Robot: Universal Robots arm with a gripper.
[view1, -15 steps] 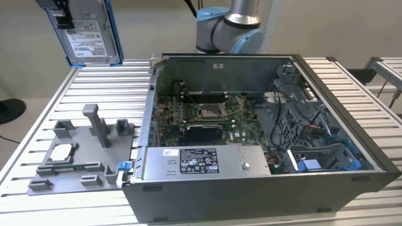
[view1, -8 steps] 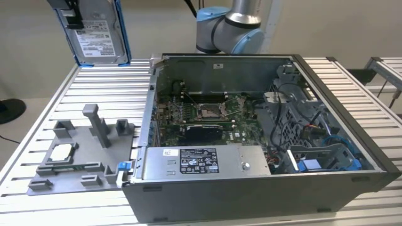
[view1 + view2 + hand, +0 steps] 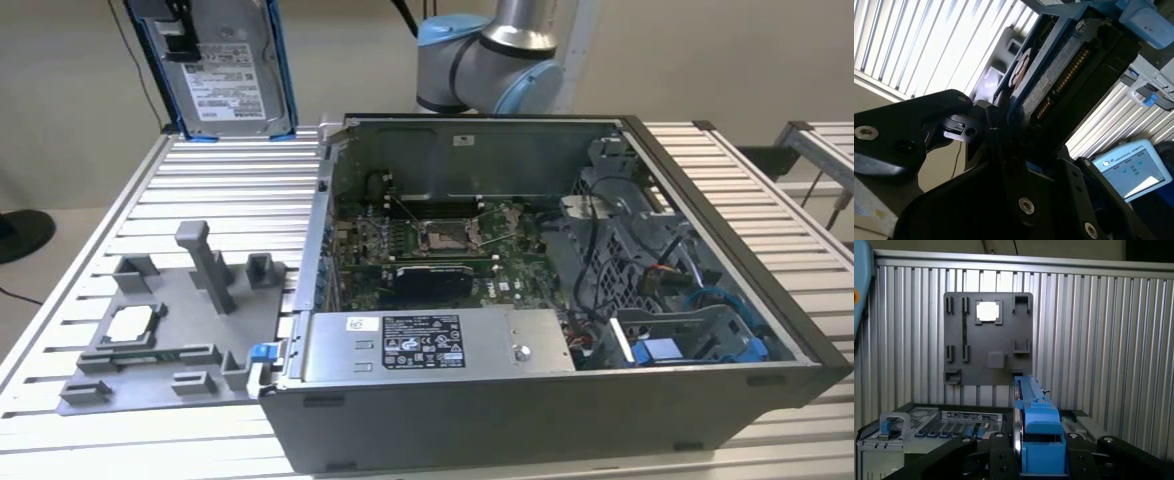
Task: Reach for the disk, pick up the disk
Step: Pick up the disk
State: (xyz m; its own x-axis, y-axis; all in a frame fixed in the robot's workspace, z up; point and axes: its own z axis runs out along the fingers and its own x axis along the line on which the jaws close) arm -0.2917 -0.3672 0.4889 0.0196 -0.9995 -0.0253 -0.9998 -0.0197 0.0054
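The disk point(image 3: 230, 75) is a flat silver-grey metal slab with a white printed label on its face and a blue plastic bracket along its edges. It is held upright in the air well above the ribbed aluminium tabletop point(image 3: 220, 190), at the exterior view's left, outside the open computer case point(image 3: 561, 300). The black pincer point(image 3: 1040, 456) is clamped on it, the bracket showing edge-on between its fingers point(image 3: 1004, 460). A matte grey tray point(image 3: 174, 320) lies flat on the tabletop.

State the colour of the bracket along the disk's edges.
Blue. The bracket on the disk shows best in the first wrist view.
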